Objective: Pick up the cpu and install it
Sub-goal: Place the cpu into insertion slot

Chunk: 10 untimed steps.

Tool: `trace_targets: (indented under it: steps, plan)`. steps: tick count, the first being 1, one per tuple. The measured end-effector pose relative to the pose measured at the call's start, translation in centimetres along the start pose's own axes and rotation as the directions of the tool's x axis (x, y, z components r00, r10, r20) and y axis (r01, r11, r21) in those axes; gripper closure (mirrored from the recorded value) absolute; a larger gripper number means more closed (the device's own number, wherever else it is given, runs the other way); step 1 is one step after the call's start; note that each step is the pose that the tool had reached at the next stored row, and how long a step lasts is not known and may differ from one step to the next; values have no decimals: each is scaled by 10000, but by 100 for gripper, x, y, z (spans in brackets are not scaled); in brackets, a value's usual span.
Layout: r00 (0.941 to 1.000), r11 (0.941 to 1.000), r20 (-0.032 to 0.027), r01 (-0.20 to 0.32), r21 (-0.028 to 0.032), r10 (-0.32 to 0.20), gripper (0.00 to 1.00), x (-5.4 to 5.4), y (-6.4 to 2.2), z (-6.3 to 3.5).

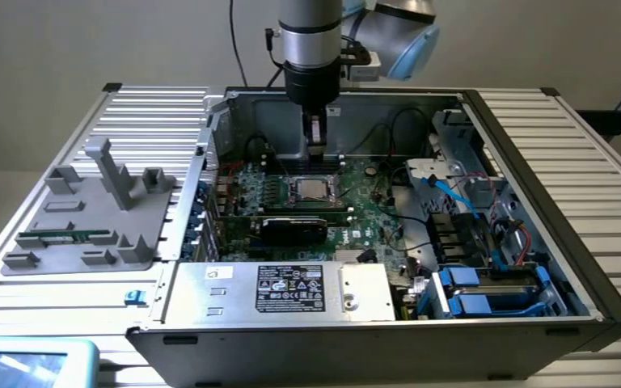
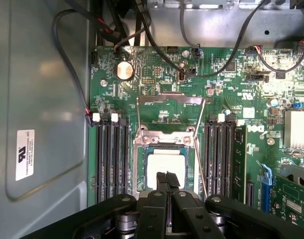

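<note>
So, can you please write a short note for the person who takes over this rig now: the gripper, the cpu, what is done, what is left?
Gripper: shut, nothing seen between its tips, hanging low over the near edge of the cpu.
Cpu: lies flat in the socket on the motherboard.
Done: the cpu looks placed in the socket.
Left: the socket's metal frame stands open, not yet clamped over the cpu.
</note>
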<state>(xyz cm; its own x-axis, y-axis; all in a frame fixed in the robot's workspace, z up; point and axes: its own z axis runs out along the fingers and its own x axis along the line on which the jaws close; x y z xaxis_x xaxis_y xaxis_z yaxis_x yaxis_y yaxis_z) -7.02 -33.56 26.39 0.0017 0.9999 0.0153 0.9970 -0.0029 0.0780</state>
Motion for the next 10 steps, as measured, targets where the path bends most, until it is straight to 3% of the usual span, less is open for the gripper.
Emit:
trace_targets:
  steps: [3,10]
  plan:
    - [10000,10000,6,1,0,-1,91,1,5,-53]
    - [10000,10000,7,1,-1,-1,91,1,5,-55]
